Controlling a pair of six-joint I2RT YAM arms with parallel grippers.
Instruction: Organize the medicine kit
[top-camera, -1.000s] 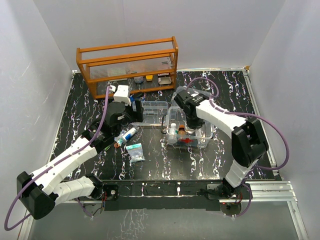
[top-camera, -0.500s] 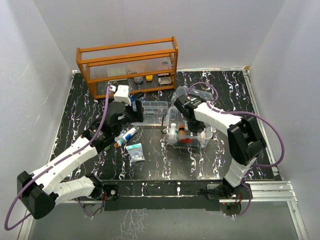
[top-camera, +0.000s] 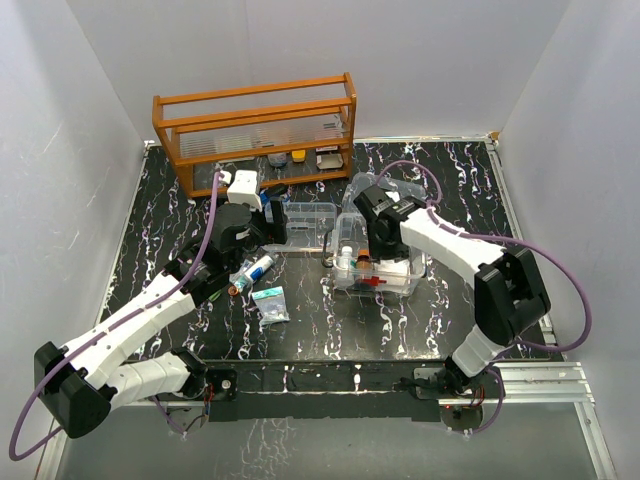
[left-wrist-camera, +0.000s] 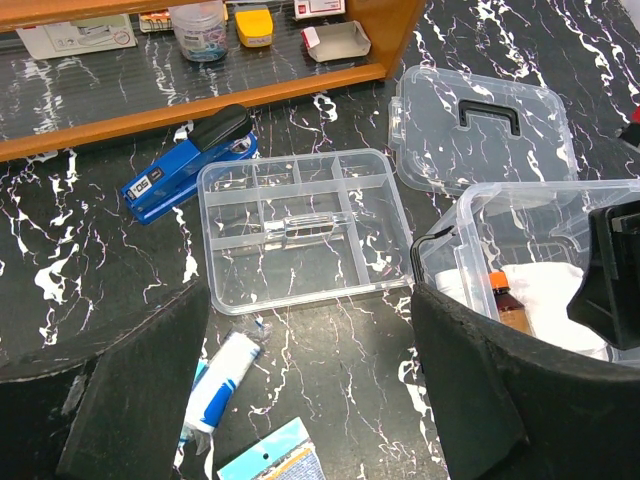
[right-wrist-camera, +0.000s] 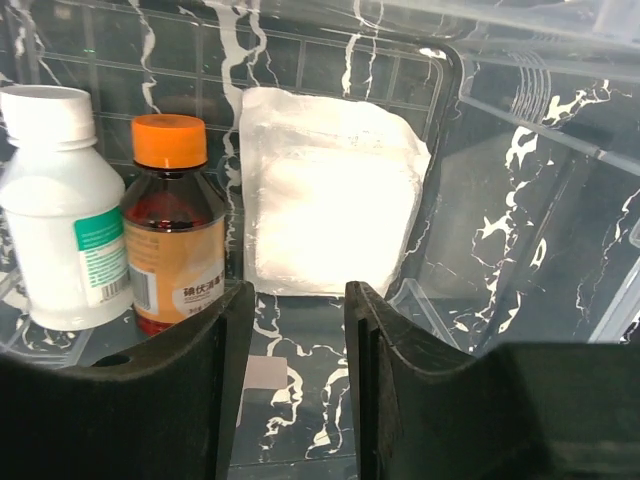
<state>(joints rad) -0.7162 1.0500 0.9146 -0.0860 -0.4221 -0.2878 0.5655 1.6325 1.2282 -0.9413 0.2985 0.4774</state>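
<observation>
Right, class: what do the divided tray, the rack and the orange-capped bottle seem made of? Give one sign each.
Divided tray: clear glossy plastic; the marbled tabletop shows through.
Rack: likely wood, orange, smooth finish; opaque square rails.
Orange-capped bottle: translucent amber, glossy; glass or plastic, unclear; matte plastic-looking cap.

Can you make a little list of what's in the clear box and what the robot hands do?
box: lid off
inside: white bottle, brown bottle, white packet
tray insert: on table beside box
lid: on table behind box
left gripper: open, holding nothing
right gripper: open in box, holding nothing
</observation>
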